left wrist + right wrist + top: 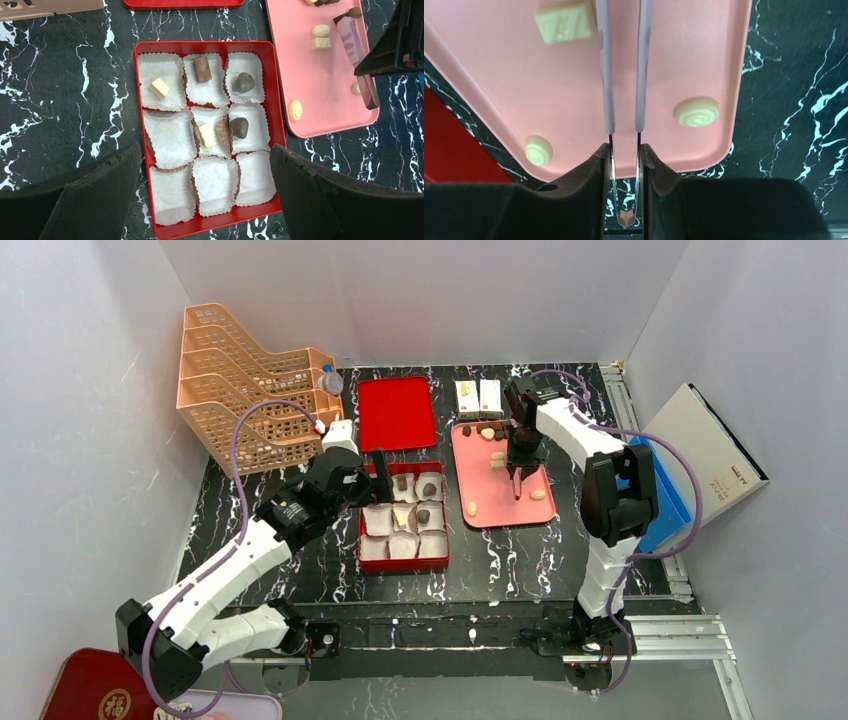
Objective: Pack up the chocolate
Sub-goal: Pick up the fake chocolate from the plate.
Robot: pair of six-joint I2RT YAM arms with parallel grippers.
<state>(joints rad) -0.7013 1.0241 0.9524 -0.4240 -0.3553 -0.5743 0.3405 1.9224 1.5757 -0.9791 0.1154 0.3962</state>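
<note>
Over the pink tray, the right jaws clamp tweezers.
The tweezers' arms run parallel with a gap between them, and pale chocolate lies on the tray on either side. Wide and holding nothing, the left jaws hang above the red box on the table; five pieces, dark and pale, sit in its paper cups.

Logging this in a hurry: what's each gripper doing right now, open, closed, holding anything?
Left gripper: open, holding nothing, above the red box.
Right gripper: closed on the tweezers, over the pink tray.
</note>
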